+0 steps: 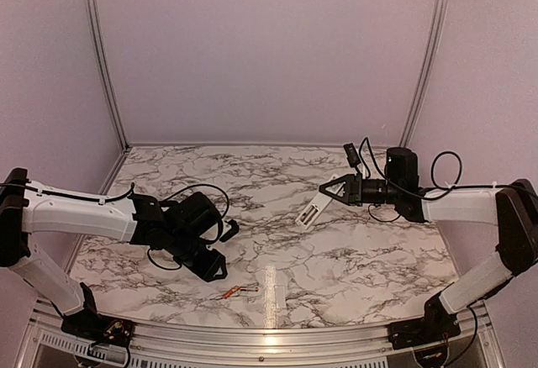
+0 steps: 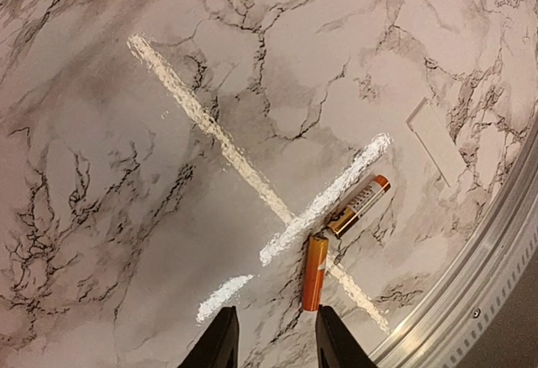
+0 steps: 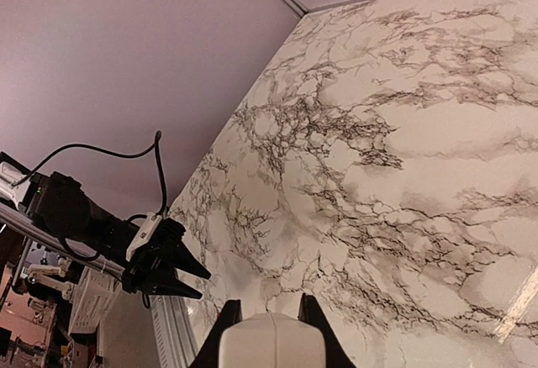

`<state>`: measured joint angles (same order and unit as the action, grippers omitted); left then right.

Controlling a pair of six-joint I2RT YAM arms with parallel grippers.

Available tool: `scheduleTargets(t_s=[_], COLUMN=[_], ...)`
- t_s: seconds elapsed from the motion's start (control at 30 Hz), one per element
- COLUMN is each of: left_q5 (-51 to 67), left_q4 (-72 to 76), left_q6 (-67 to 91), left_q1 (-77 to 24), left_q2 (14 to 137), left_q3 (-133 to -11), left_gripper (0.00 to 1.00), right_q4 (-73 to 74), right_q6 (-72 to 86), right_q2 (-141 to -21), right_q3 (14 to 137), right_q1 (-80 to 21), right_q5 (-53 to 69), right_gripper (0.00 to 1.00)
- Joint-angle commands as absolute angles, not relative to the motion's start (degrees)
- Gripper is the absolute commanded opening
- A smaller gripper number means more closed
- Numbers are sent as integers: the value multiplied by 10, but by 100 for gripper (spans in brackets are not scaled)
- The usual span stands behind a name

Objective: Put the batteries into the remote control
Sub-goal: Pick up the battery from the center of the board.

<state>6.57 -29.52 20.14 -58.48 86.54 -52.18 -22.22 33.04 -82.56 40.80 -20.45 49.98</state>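
Two orange-copper batteries (image 1: 236,291) lie on the marble table near its front edge. In the left wrist view the orange one (image 2: 315,272) points away from me and the copper one (image 2: 360,207) lies slanted just beyond it, their ends close together. My left gripper (image 2: 277,336) hovers open just short of them, nothing between its fingers; the orange battery's near end is by the right fingertip (image 2: 334,334). My right gripper (image 1: 338,190) is shut on the white remote control (image 1: 312,212), holding it tilted above the table. Its rounded white end (image 3: 271,343) shows between the fingers.
A flat white rectangular plate (image 2: 436,141) lies on the table beyond the batteries, near the aluminium front rail (image 2: 471,276). Bright glare streaks cross the marble. Pink walls enclose the table on three sides. The left arm's gripper (image 3: 164,271) shows at the far left of the right wrist view.
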Motion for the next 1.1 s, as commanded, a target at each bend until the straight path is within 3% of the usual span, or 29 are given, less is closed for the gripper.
scheduleTargets(t_s=[0.0, 0.3, 0.8, 1.07], left_q5=[72, 48, -8, -22], left_q4=[-311, -322, -360, -368], left_q6=[196, 165, 29, 3], left_q1=[-596, -621, -685, -691], left_q2=[876, 890, 1007, 1047], left_q3=[-512, -542, -665, -698], left_gripper=[32, 32, 42, 41], right_q4=[-225, -228, -186, -191], right_q6=[327, 327, 303, 303], right_q2=[-817, -825, -813, -808], right_q3=[406, 401, 406, 392], right_q1=[-202, -202, -195, -179], right_q5=[512, 512, 502, 509], right_gripper=[0, 0, 0, 0])
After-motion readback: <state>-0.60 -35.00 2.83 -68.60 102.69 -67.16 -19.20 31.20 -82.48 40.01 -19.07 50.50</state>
